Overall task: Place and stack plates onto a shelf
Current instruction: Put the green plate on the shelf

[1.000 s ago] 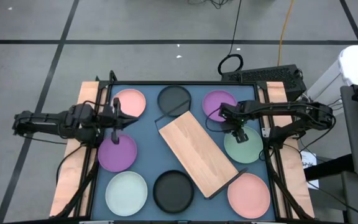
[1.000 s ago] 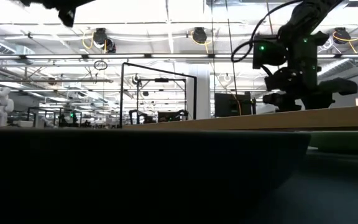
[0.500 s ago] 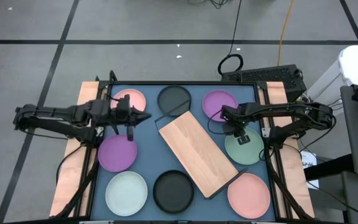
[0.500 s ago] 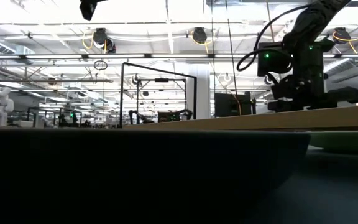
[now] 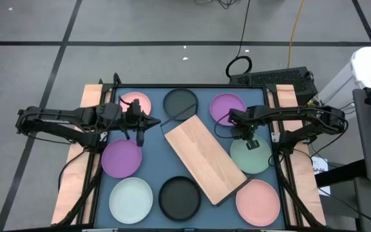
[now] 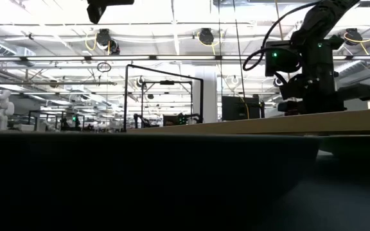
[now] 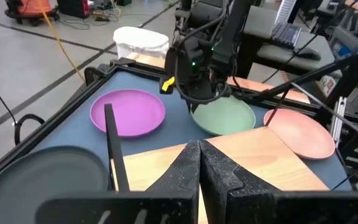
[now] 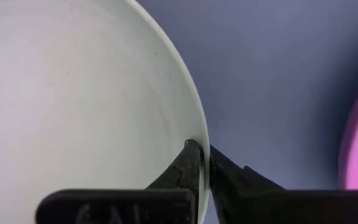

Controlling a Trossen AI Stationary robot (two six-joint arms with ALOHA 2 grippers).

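Note:
My right gripper (image 5: 247, 136) points down, shut on the far rim of the pale green plate (image 5: 254, 156), which lies flat on the blue table right of the shelf. The shelf (image 5: 205, 158), a light wooden board with a black wire frame (image 6: 163, 96), lies slantwise mid-table. My left gripper (image 7: 199, 158) is shut and empty, hovering high between the far pink plate (image 5: 136, 103) and the shelf's far end. Around the shelf lie several more plates: black (image 5: 180, 102), purple (image 5: 227, 108), purple (image 5: 121, 158), pale (image 5: 131, 200), black (image 5: 179, 198), pink (image 5: 257, 201). My right gripper pinches the pale green plate's raised rim (image 8: 197, 132) on the side nearest the far purple plate, one finger inside the rim and one outside. The fingers come from above, pointing down. The plate still seems to lie flat on the table.
Wooden side rails (image 5: 76, 180) and black frame bars edge the blue table. A keyboard (image 5: 279, 78) and cables lie on the floor beyond the far right corner. Little bare table shows between the plates and the shelf.
My right gripper has stayed in place and shut its fingers onto the green plate's rim. My left gripper has gone toward the table's right, away from the near purple plate toward the shelf's far end, tipping up from pointing down to nearly level.

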